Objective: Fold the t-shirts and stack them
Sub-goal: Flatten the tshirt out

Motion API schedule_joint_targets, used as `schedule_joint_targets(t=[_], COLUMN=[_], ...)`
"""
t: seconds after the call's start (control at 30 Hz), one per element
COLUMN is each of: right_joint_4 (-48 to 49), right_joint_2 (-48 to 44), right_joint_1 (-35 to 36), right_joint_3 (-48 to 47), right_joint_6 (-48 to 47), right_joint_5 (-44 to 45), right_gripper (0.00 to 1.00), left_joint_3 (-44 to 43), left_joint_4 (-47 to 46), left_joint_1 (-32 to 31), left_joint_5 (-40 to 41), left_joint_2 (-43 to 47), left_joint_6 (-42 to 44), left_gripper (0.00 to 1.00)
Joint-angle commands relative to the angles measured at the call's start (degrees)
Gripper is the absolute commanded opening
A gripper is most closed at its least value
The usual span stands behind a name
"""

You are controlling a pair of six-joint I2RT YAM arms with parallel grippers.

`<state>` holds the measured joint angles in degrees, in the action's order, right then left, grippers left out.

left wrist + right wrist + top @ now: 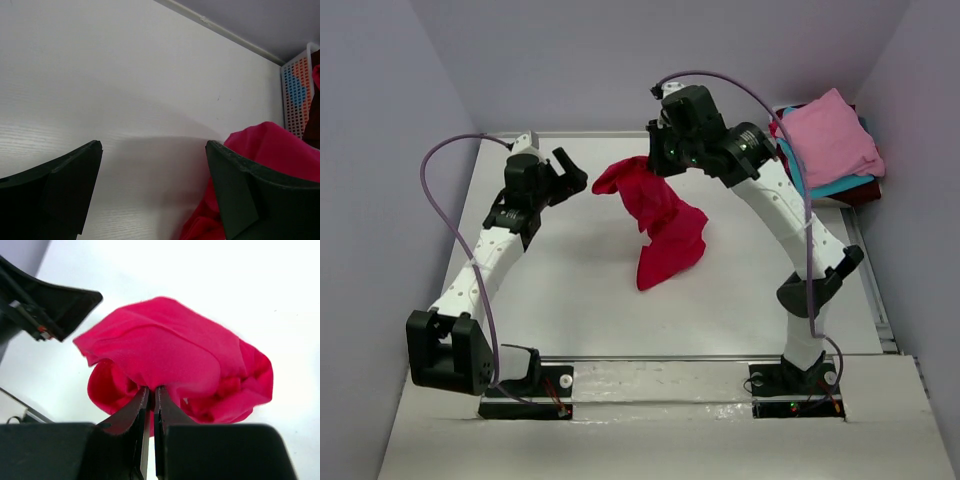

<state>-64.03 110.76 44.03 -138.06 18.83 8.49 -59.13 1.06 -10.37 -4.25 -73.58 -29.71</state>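
Note:
A crimson-red t-shirt (660, 220) hangs bunched above the middle of the table, its lower end resting on the white surface. My right gripper (655, 158) is shut on its top; the right wrist view shows the jaws (152, 389) pinched on a fold of the red cloth (175, 355). My left gripper (572, 176) is open and empty just left of the shirt; in the left wrist view (152, 150) the red cloth (270, 145) shows behind the right finger. Pink (830, 135), teal (835, 185) and dark maroon (865, 192) shirts lie stacked at the far right.
The stack sits on a white perforated basket (296, 95) at the table's far right corner. Grey walls close in the table at the back and sides. A metal rail (865, 280) runs along the right edge.

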Motion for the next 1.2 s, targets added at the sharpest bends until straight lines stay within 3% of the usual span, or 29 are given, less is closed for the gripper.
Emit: schedule_joint_targets(t=[0.0, 0.47, 0.63, 0.83, 1.0, 1.17], right_joint_4=[7.86, 20.51, 25.79, 17.72, 21.58, 14.83], right_joint_2=[-7.39, -20.84, -23.92, -15.23, -13.91, -5.4], right_joint_1=[0.71, 0.71, 0.71, 0.71, 0.71, 0.71], right_joint_3=[-1.69, 0.86, 8.05, 5.87, 15.17, 9.76], right_joint_6=[-1.6, -4.85, -6.08, -4.86, -3.01, -2.05], right_joint_5=[4.16, 5.75, 5.92, 10.06, 9.0, 10.14], right_gripper=[0.07, 0.07, 0.07, 0.07, 0.07, 0.07], left_joint_3=[0.77, 2.8, 3.06, 3.15, 2.62, 2.44], left_joint_4=[-3.61, -4.49, -4.84, -5.37, -4.93, -4.66], left_joint_1=[0.26, -0.26, -0.26, -0.26, -0.26, -0.26], left_joint_5=[0.3, 1.35, 1.61, 1.61, 2.14, 2.14], left_joint_2=[0.54, 0.28, 0.02, -0.33, -0.07, 0.02], left_joint_6=[0.98, 0.71, 0.62, 0.01, 0.45, 0.62], left_gripper=[0.96, 0.96, 0.96, 0.96, 0.96, 0.96])
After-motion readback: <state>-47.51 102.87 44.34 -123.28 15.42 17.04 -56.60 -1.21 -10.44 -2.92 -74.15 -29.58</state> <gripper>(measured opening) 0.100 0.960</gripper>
